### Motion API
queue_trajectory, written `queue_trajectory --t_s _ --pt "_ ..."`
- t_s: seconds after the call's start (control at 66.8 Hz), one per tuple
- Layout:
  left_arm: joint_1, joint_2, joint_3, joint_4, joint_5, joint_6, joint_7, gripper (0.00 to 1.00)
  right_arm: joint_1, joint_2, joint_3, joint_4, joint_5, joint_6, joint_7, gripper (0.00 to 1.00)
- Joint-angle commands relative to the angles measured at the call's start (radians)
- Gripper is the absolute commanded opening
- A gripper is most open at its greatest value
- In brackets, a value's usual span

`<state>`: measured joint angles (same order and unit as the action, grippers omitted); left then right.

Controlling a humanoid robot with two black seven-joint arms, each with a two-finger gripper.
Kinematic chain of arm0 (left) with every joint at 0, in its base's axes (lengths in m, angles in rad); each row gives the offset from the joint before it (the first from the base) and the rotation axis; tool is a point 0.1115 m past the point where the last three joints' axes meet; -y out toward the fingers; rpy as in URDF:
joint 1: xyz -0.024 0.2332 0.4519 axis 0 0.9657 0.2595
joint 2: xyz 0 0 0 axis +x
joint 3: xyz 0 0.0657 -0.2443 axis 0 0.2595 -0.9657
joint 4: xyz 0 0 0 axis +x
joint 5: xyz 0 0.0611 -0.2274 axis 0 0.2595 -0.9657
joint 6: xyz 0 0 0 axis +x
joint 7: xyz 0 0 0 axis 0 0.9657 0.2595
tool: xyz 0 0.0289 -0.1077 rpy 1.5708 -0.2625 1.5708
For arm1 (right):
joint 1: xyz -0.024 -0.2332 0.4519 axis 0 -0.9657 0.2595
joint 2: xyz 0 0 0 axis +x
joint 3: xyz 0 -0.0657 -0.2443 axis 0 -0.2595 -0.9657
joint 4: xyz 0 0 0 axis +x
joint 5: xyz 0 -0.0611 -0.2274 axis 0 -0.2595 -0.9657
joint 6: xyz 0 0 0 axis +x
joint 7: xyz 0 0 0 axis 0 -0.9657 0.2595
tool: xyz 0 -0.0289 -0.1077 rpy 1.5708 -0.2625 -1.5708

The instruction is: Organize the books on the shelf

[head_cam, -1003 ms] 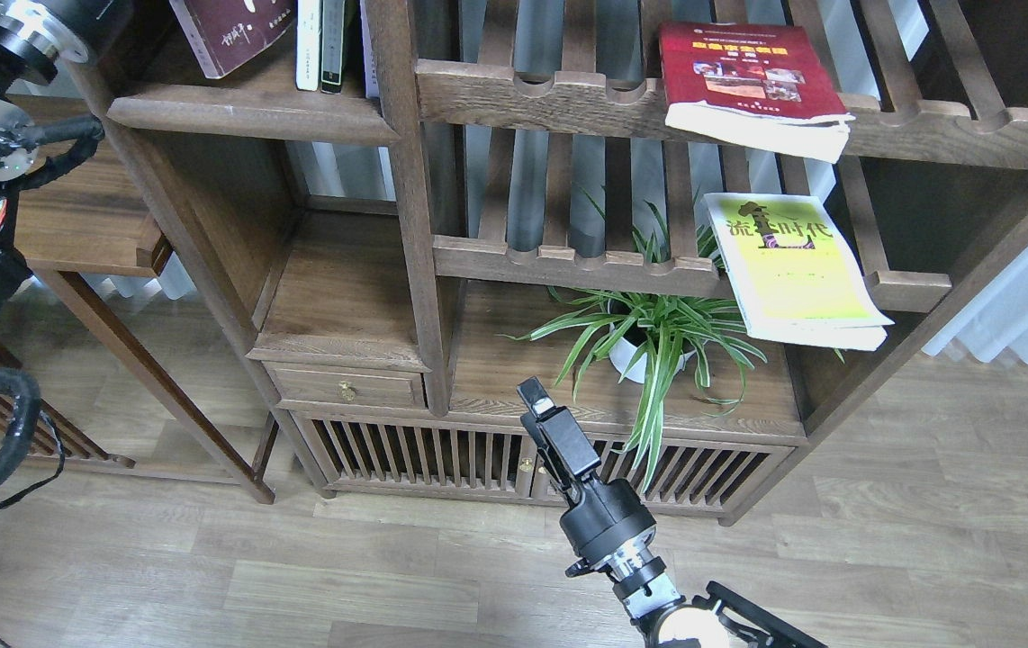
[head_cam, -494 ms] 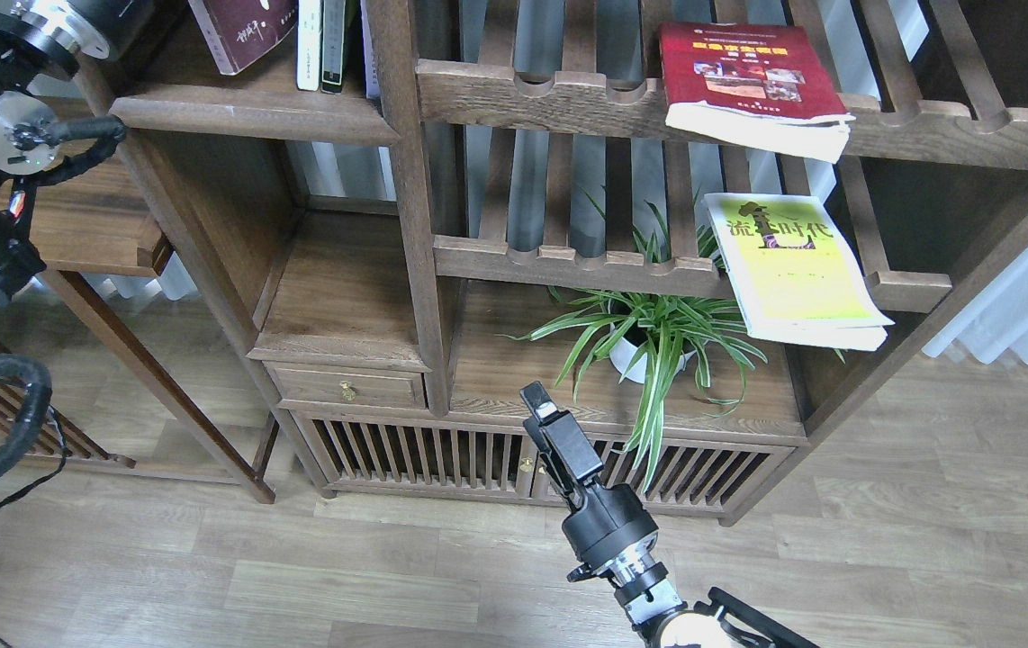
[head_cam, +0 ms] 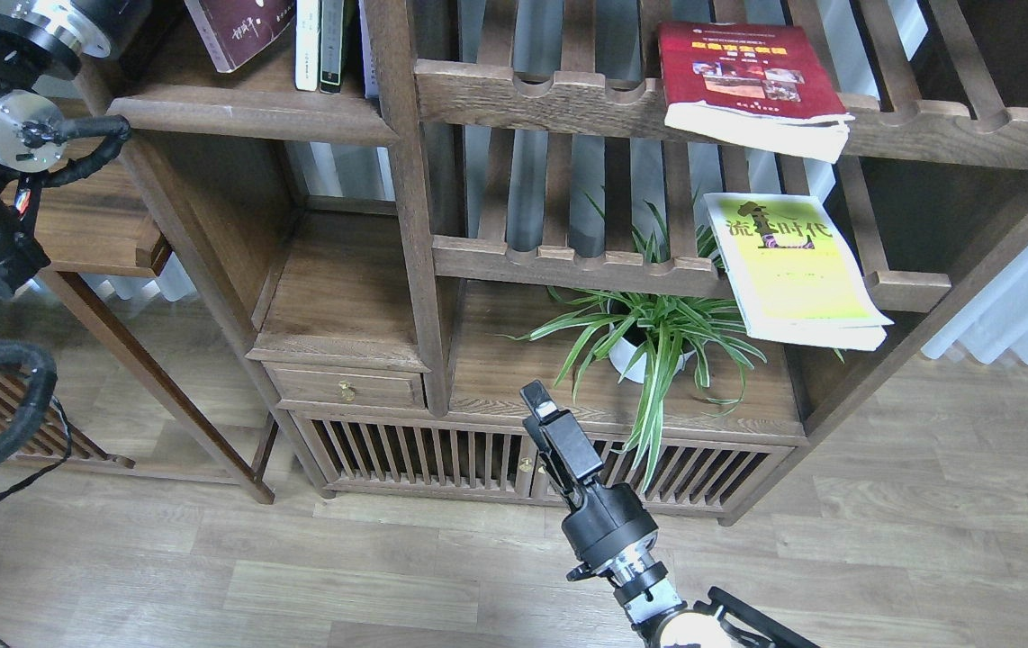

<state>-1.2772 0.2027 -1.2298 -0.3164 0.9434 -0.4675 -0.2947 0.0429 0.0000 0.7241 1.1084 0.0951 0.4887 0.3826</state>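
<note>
Books [head_cam: 791, 270] well above right claw [head_cam: 536, 402].

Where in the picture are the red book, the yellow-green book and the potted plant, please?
red book [head_cam: 743, 67], head view, middle of its front cover.
yellow-green book [head_cam: 793, 270], head view, middle of its front cover.
potted plant [head_cam: 649, 328], head view, leaves above its white pot.

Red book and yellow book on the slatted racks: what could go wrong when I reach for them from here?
1. The red book overhangs its rack's front rail; a nudge might tip it off.
2. The yellow book also juts past its rail, right above the potted plant, so it could drop onto it.
3. The right gripper sits low beside the plant's leaves and may brush them as it rises.
</note>
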Motion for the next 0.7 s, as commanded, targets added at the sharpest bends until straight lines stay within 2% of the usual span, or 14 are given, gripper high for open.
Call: queue_trajectory --t_s 0.0,0.689 --pt "-0.013 -0.005 0.019 0.020 0.000 0.003 -0.006 0.06 0.000 0.000 0.000 0.001 0.000 0.000 -0.002 0.96" --pt "-0.022 -0.032 0.042 0.039 -0.003 0.027 -0.008 0.07 -0.009 0.000 -0.002 0.001 0.000 0.000 -0.001 0.96"
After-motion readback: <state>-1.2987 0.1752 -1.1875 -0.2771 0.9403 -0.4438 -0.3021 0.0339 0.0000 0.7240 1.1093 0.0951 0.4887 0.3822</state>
